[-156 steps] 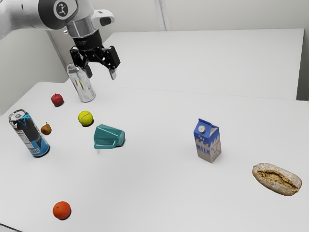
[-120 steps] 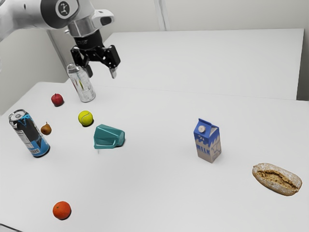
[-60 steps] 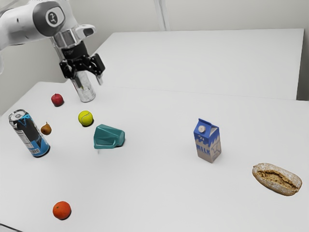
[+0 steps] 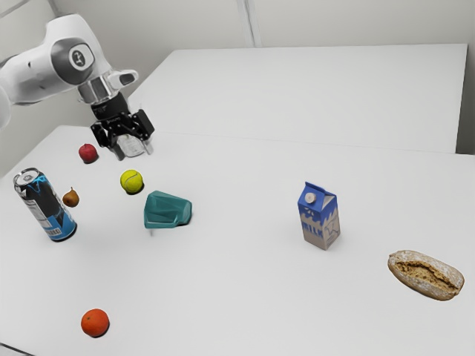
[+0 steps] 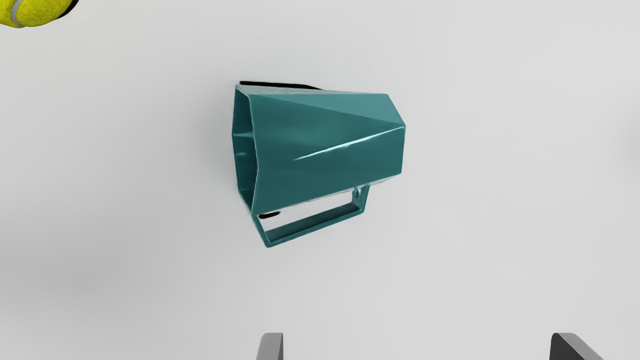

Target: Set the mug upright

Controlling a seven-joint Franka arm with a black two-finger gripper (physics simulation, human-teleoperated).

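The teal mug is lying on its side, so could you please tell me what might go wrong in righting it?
The mug has a handle jutting from its side, which the open end effector could catch. Its tapered, faceted body might twist in a grip. The tennis ball, near the mug's mouth end, could roll if bumped.

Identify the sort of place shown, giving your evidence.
Probably a simulated robotics lab: a jointed white robot arm reaches over a plain white table, where a faceted teal mug lies sideways.

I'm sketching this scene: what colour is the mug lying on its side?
Teal, clearest in the wrist view: the mug.
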